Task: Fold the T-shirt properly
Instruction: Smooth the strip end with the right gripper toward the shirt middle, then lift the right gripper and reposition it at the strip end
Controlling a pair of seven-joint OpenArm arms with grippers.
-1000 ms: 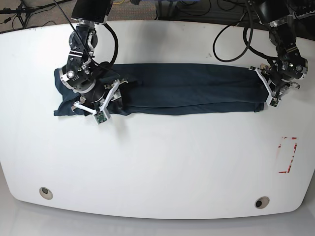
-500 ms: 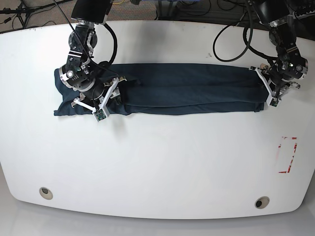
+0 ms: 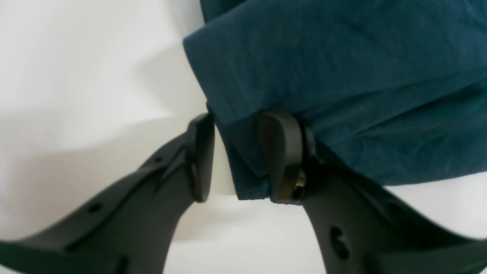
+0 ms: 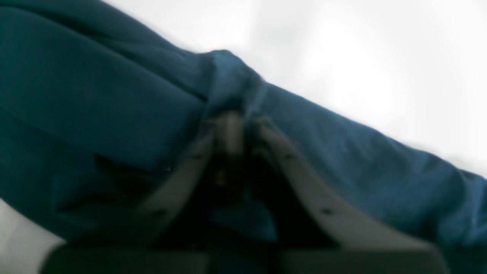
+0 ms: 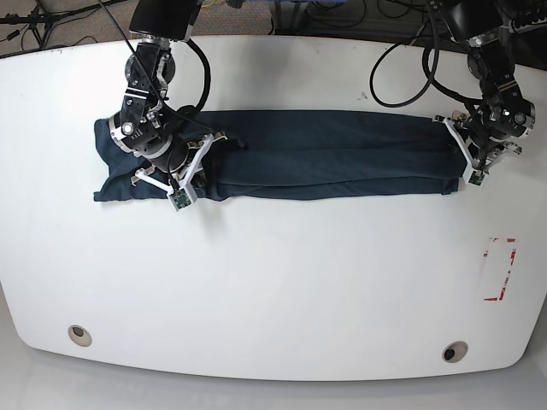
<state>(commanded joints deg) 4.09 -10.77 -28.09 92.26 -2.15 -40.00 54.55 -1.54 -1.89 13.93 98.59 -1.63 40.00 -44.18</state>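
Inward shifts the right tool [image 5: 190, 192], over the dark T-shirt [image 5: 333, 154].

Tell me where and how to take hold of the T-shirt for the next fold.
I'd pinch the T-shirt at its near long edge, close to each end, coming from above with fingers straddling the layers. It lies flat as a long, narrow strip, so two spaced grips should keep that edge straight.

Right gripper's fingertips [image 4: 235, 140] badly blurred in its wrist view, their hold on the cloth [image 4: 144, 87] unclear.
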